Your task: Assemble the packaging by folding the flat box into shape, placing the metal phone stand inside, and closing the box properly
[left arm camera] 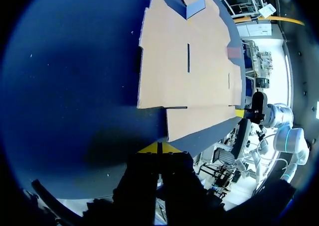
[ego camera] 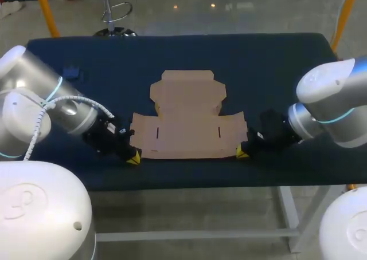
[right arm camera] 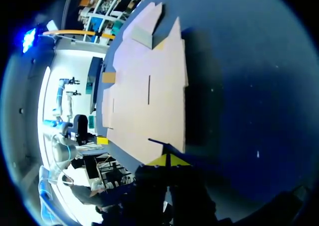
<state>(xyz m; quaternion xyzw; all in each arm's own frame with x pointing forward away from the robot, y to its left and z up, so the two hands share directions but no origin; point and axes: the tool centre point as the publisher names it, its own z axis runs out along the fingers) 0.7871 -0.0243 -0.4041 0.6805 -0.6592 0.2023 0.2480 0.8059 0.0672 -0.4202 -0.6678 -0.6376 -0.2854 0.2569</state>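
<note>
The flat brown cardboard box [ego camera: 188,117] lies unfolded in the middle of the dark blue table. My left gripper [ego camera: 133,158] rests low at the box's front left corner, its yellow tips pressed together and holding nothing. My right gripper [ego camera: 242,153] sits at the front right corner, shut, most likely on the cardboard's edge. In the left wrist view the shut gripper [left arm camera: 159,148] is just short of the cardboard [left arm camera: 189,66] edge. In the right wrist view the shut gripper [right arm camera: 167,160] points at the corner of the cardboard [right arm camera: 149,96]. A small dark blue object [ego camera: 71,72] lies at the table's far left.
The table's front edge [ego camera: 189,182] runs just on the near side of both grippers. Bare blue cloth [ego camera: 275,65] lies around the box on its left, right and far sides.
</note>
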